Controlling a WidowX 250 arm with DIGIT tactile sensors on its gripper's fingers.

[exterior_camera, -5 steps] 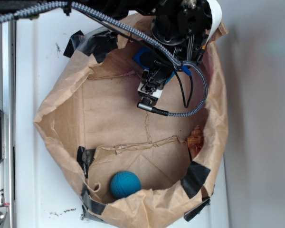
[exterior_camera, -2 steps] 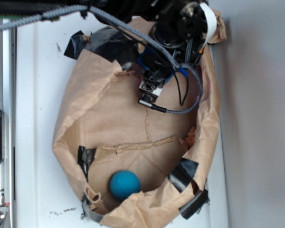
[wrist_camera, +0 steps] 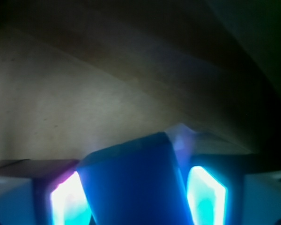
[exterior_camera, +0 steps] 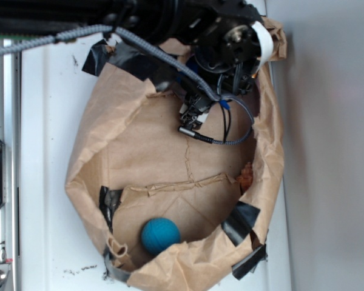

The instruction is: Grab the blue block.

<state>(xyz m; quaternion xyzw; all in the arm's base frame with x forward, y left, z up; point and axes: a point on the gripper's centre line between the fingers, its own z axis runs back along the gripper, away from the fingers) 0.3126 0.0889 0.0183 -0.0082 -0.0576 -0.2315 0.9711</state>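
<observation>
A metal rail (exterior_camera: 5,151) is running down the far-left edge of the exterior view, lying on the white desk (exterior_camera: 48,151). To its right, a crumpled brown paper bag (exterior_camera: 145,157) is lying open on the desk, its rim patched with strips of black tape (exterior_camera: 111,202). Low in the bag, left of centre, a round textured teal-blue ball (exterior_camera: 160,235) is resting against the paper wall, well apart from the arm. Further right, at the top of the bag, the black robot arm (exterior_camera: 224,42) is reaching in, with a braided cable (exterior_camera: 139,43) crossing the picture from the upper left and looping below the wrist. The claw (exterior_camera: 197,103) is sitting just under the arm's body against the bag's upper inner wall; from this view only small slivers of blue are showing near it, so the grip cannot be judged here.

In the wrist view, going from left to right, the left finger (wrist_camera: 65,199) is glowing cyan, the blue block (wrist_camera: 133,185) is filling the gap in the middle, and the right finger (wrist_camera: 206,194) is glowing the same way. The block is sitting between the two fingers, touching or very nearly touching both, so the claw is closed narrowly around it. Brown paper is filling the background behind the block.
</observation>
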